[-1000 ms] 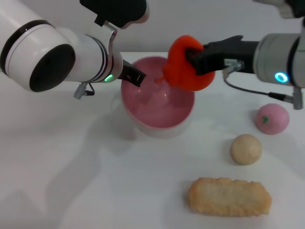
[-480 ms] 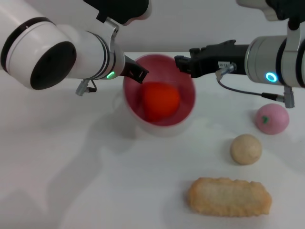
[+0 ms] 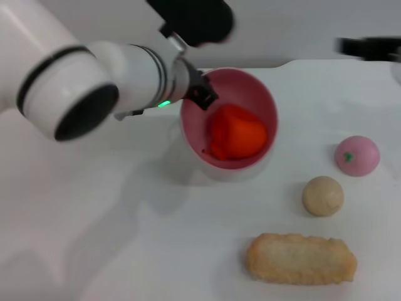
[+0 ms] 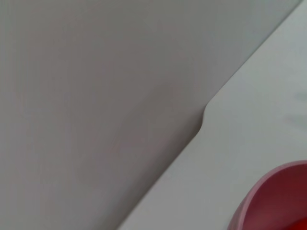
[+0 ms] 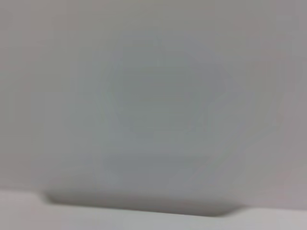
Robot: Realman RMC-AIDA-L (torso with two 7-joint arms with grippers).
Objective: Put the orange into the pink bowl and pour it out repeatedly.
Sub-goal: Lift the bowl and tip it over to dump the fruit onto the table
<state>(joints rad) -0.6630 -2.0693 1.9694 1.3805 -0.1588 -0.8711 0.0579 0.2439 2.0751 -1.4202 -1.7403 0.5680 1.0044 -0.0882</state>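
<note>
One orange in pink bowl | left gripper clamps rim | right gripper: unclear

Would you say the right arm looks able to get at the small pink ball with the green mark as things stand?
Probably yes. The pink ball lies bare on the table's right side, apart from the beige ball, with nothing over it. The right gripper is drawn back above that side.

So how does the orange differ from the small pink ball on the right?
The orange is bright red-orange, lumpy and larger; the pink ball is pale pink, smooth and smaller, with a green mark. The orange lies inside the pink bowl, gripped at its rim by the left gripper; the pink ball rests on the table. Both are roundish.
</note>
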